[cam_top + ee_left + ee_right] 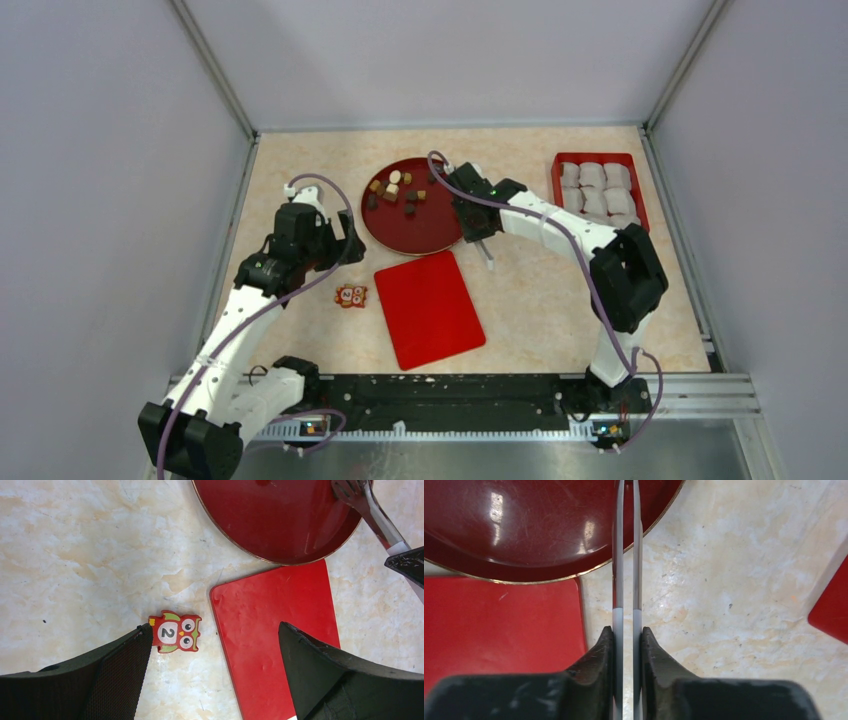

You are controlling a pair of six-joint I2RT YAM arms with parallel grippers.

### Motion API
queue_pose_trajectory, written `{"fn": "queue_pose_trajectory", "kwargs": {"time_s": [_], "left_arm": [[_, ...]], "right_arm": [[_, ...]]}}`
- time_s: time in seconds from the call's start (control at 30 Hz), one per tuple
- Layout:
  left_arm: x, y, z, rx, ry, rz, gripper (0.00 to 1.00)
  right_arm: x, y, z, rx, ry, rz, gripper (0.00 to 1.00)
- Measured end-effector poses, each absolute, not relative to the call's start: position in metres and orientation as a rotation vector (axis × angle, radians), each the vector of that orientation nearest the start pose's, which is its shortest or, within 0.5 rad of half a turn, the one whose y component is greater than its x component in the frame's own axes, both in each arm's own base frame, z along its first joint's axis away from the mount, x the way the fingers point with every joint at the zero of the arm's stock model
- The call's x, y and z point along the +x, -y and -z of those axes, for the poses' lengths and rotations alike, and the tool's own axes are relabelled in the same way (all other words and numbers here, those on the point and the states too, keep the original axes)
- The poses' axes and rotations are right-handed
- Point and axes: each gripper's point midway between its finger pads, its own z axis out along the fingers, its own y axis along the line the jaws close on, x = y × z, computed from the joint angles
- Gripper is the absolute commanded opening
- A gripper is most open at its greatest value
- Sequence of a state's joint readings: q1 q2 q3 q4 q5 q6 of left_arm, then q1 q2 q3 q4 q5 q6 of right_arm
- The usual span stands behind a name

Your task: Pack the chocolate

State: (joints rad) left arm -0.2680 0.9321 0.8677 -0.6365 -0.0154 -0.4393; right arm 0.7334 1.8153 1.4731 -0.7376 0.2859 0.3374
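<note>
Right wrist view: right pincer [626,632] squeezes metal tongs [618,555] over the red plate [524,530]; left pincer [214,626] gapes wide.

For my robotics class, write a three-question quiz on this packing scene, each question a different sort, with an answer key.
1. True or false: the chocolate lies on the round red plate.
2. What does the right hand grip? A) tongs B) a spoon C) a brush
3. Fill in: the left hand has its jaws ____.
Key: 1 true; 2 A; 3 open.
</note>
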Motion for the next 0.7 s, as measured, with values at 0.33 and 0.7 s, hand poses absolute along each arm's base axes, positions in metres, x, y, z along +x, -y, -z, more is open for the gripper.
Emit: {"fn": "queue_pose_trajectory", "kwargs": {"time_s": [0.33,0.7], "left_arm": [[0.264,0.088,-0.180,-0.205,-2.288,0.353,0.99],[0.264,0.088,-0.180,-0.205,-2.287,0.352,0.99]], "right_arm": [[0.333,-0.249,-0.123,-0.406,-2.511,-0.007,0.00],[0.360,-0.194,-0.200,-0.180,-2.353,-0.053,0.00]]}}
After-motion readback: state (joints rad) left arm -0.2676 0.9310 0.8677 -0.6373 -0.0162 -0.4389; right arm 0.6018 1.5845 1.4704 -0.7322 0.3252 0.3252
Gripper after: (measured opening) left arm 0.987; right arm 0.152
